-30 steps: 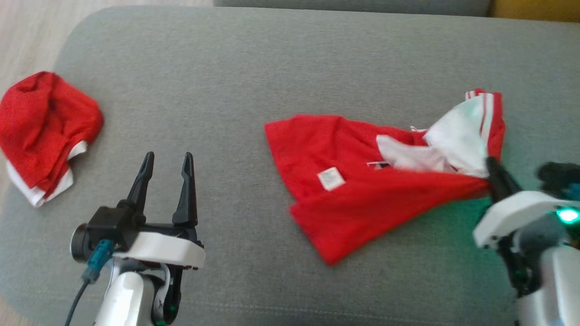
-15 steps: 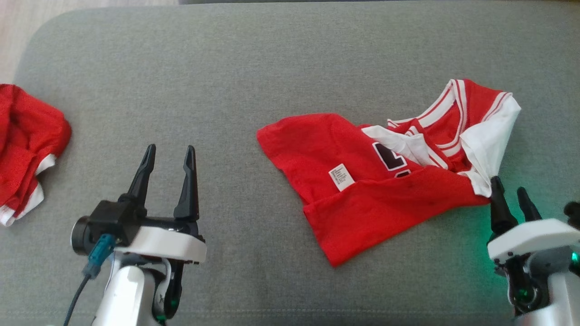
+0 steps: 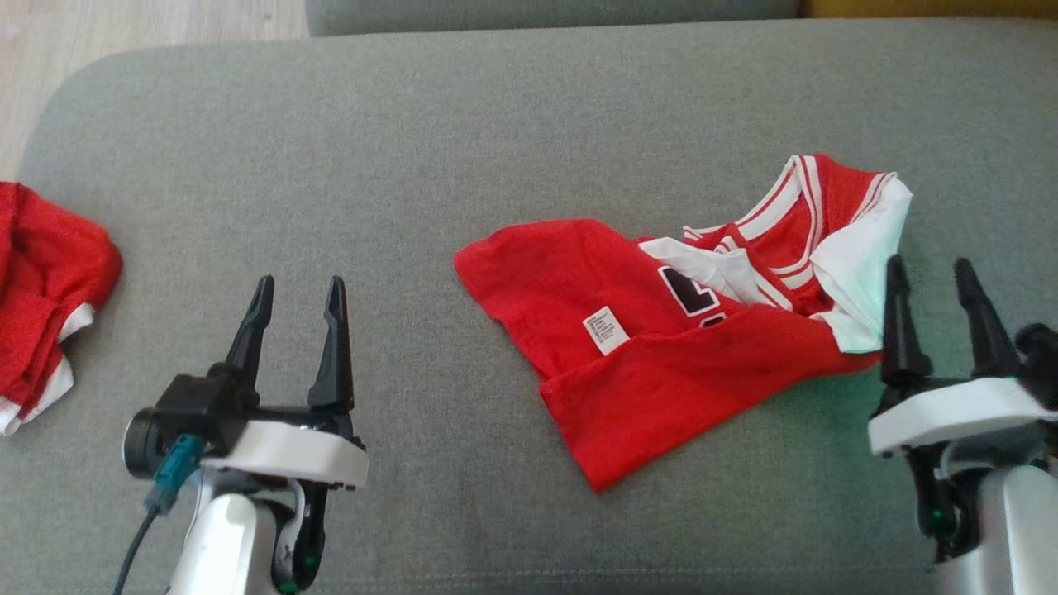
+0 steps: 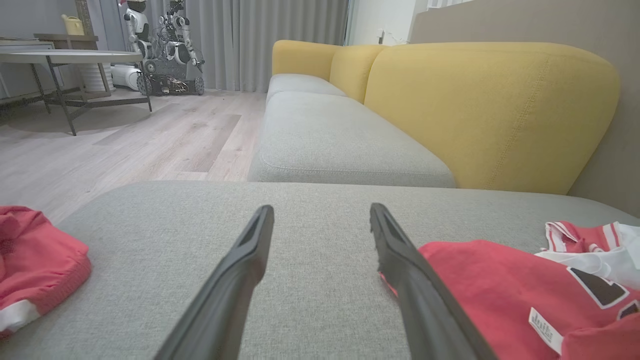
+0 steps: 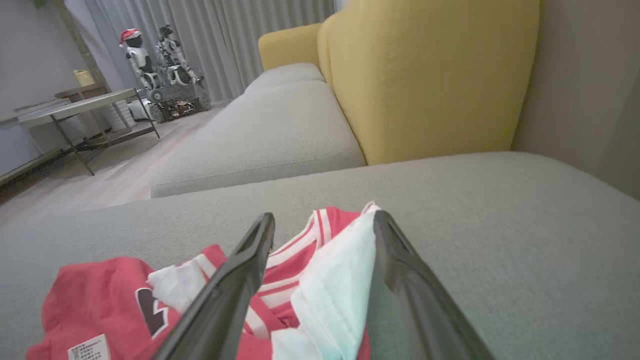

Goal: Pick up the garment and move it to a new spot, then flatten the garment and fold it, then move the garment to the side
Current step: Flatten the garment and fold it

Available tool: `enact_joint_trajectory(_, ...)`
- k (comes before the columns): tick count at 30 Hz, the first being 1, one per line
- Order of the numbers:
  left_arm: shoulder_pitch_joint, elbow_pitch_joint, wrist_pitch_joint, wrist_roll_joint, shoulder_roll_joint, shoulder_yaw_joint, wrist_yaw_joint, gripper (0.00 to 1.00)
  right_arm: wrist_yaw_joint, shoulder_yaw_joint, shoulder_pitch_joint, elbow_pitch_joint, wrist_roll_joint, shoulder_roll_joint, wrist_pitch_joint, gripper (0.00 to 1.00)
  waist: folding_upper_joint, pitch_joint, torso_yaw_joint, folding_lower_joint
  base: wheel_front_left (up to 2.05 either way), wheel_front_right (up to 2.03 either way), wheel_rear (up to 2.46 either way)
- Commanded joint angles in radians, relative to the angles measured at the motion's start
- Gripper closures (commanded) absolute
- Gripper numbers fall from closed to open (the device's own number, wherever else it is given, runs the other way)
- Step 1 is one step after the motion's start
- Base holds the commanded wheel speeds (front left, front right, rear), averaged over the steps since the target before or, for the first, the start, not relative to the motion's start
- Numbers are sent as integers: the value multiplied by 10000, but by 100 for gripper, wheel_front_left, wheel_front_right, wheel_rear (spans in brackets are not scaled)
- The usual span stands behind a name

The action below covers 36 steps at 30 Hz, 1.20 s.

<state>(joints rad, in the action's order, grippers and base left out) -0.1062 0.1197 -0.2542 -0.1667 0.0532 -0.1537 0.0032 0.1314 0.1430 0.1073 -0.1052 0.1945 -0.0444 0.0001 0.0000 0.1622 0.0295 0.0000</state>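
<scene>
Red thin-fabric garment with white trim is seen crumpled right of centre on grey fabric sofa cushion | right gripper parted, empty, just beside its white lining | left gripper parted, empty, well apart | risk: bunched layers may be pinched together, spoiling flattening | room: bare cushion is left toward crumpled red bundle at left edge

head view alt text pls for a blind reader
A crumpled red garment with white trim lies on a grey sofa cushion, open right gripper at its white edge, open left gripper apart. Another red bundle sits far left.
</scene>
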Motion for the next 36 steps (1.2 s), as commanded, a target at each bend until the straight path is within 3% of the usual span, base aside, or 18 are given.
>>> enact_joint_trajectory(1,-116,-265,-76,132,24,320,0,0,-7,-427,-34,568,-287,-91,42,0,0,-107,-33,0,0,0,0)
enact_joint_trajectory(8,189,-71,-76,171,62,297,-42,0,-7,-1412,-381,1328,-748,-290,312,0,0,-397,-193,0,0,0,0)
enact_joint_trajectory(20,743,169,-54,140,195,342,123,0,-7,-2003,-1081,1732,-830,-215,366,0,0,-883,-449,0,0,0,0)
enact_joint_trajectory(36,853,113,58,47,294,289,294,0,-7,-2019,-1170,1716,-798,-183,380,0,0,-893,-470,0,0,0,0)
